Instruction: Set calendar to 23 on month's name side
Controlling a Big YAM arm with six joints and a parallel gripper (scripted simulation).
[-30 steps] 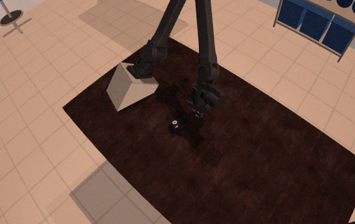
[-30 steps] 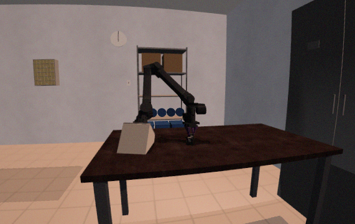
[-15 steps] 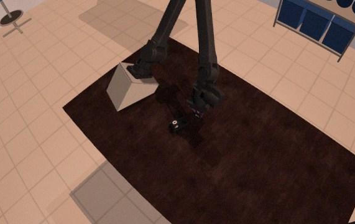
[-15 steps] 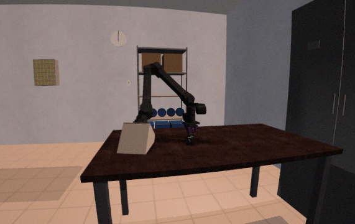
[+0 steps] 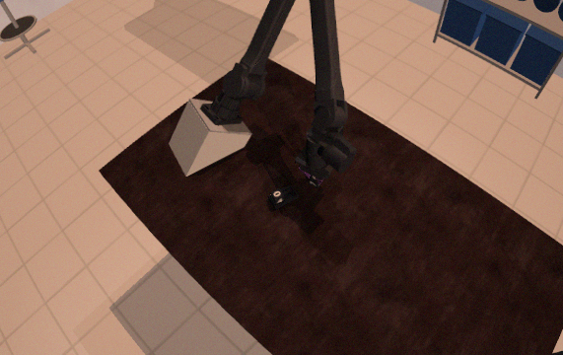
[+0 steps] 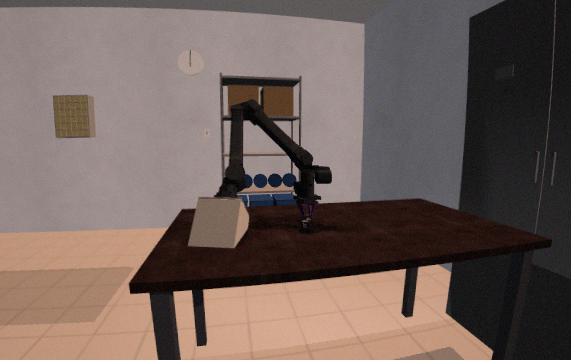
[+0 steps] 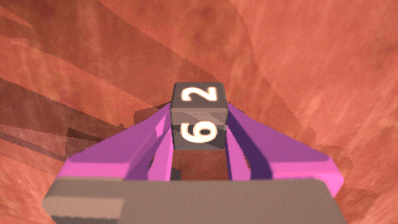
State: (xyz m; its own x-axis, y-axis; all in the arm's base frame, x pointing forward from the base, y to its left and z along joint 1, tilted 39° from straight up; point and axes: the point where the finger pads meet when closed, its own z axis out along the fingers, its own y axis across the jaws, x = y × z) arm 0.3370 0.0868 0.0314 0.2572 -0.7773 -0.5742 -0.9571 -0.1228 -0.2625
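Observation:
A dark cube (image 7: 199,108) is pinched between the pink fingertips of my gripper (image 7: 198,111) (image 5: 314,180) (image 6: 307,214). In the wrist view a white 2 shows on its upper face and a white 6 or 9 on the face below; both digits lie sideways in that view. The small dark calendar (image 5: 288,198) rests on the table in the top view, lower left of my gripper, and a white round digit, likely 0, shows at its left end. Its tray, month name and cube arrangement are too dark and small to tell apart. The held cube's height above the table is unclear.
The dark brown table (image 5: 409,237) (image 6: 390,240) carries the pale wedge-shaped arm base (image 5: 212,148) (image 6: 217,222), left of the calendar. The arm's shadow falls around the calendar. A shelf (image 6: 261,118) and a dark cabinet (image 6: 505,125) stand beyond the table.

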